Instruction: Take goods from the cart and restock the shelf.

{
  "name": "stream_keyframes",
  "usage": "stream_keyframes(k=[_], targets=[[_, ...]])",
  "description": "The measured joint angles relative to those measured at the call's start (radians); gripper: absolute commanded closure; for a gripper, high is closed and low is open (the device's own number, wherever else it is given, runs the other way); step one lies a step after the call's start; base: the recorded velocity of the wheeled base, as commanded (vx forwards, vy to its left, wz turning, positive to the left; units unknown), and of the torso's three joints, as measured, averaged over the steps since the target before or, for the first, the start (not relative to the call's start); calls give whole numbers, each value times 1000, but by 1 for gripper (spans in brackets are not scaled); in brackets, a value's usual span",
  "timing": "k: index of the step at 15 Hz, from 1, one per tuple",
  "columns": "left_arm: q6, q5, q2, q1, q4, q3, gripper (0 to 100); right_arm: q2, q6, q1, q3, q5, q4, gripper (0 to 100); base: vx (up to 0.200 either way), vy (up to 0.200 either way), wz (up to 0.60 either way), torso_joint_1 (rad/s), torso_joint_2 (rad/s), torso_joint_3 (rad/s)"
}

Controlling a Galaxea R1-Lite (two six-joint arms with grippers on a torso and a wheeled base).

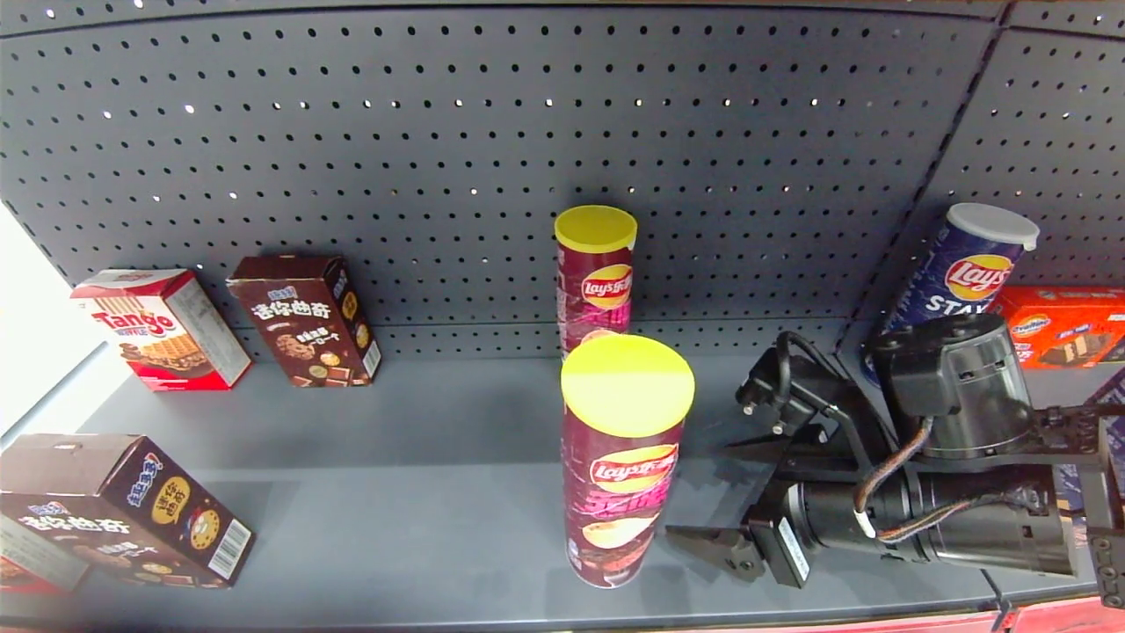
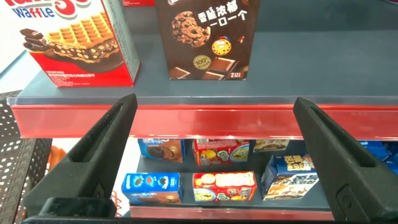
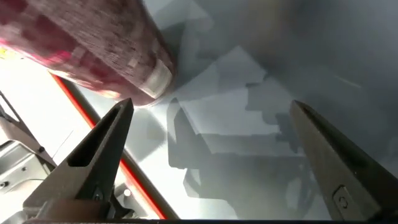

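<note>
I am looking at the tall maroon cardboard chip can with a flat yellow plastic lid (image 1: pixel 626 457). It is standing upright at the centre of the head view, toward the front of the dark grey metal shelf (image 1: pixel 395 475). Its wrapper is showing a red-and-yellow logo over a picture of chips, and its rim at the base is pale. A second maroon can with a yellow lid (image 1: pixel 596 277) is standing straight behind it, against the perforated back panel.

The right gripper (image 1: pixel 699 490) is lying low at the lower right of the head view. Its black fingers are spread wide and holding nothing, and the front can (image 3: pixel 87 43) is sitting just beside one fingertip (image 3: pixel 127 106) rather than between them.

The left gripper (image 2: pixel 214 101) is also gaping and holding nothing, facing the shelf's red front strip (image 2: pixel 205 121).

In the head view, a red-and-white waffle box (image 1: pixel 163 330) and a brown cookie box (image 1: pixel 308 321) are standing at the middle left. A blue can with a white lid (image 1: pixel 962 272) is leaning at the upper right.
</note>
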Motion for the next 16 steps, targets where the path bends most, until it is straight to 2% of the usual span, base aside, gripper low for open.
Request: stream_keyframes(k=[16], targets=[[0,-1,0,0,0,0,0,31,-4,9,-25,2,-7,0,0,0,0,0,0,0]])
